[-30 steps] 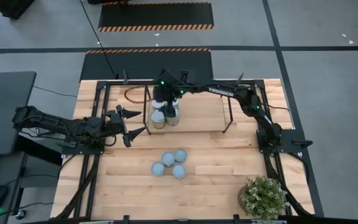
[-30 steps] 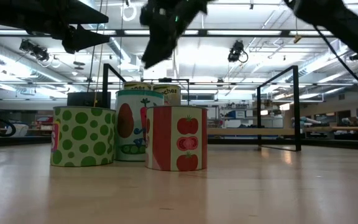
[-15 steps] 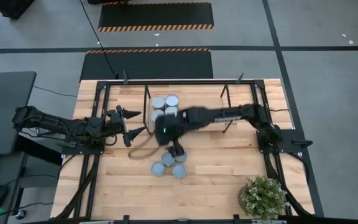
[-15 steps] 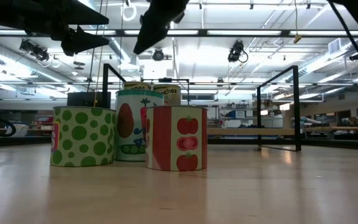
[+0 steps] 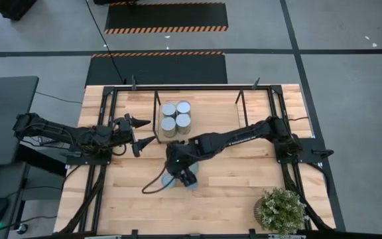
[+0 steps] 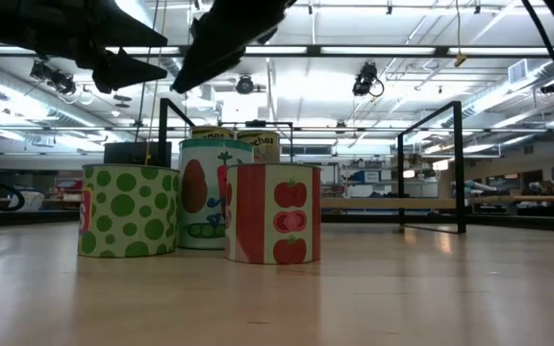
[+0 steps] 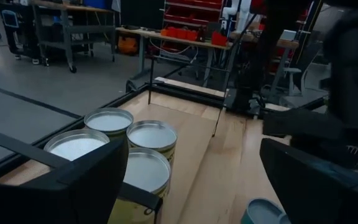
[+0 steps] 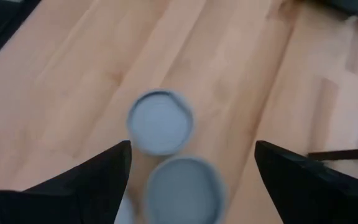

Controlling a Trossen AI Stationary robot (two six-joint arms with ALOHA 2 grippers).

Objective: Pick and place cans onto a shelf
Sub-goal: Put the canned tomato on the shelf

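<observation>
You have four cans point(image 5: 176, 117) standing in a tight square at the left end of the shelf point(image 5: 244, 116), silver tops up and touching one another; the left wrist view shows them point(image 7: 129, 149) close together with yellowish labels on their sides; four more cans sit on the bare table point(image 5: 237, 192) nearer the front edge, and from above you see only slivers of them point(image 5: 167, 182) under the right arm; in the low view three of these stand upright and clustered: a green-dotted can point(image 6: 128, 210), a vegetable-label can point(image 6: 204, 194) behind, and a tomato-label can point(image 6: 272, 212) in front.

Your right gripper point(image 5: 183, 174) hangs directly above that front cluster, not touching any can; its wrist view looks down between its fingers point(image 8: 73, 186), spread wide, onto two grey-blue tops point(image 8: 160, 121), and it carries nothing.

Your left gripper point(image 5: 144, 131) waits above the table just to the left of the shelf, pointing at the four shelved cans, fingers parted wide and empty; a potted plant point(image 5: 282, 210) stands at the table's front right corner
</observation>
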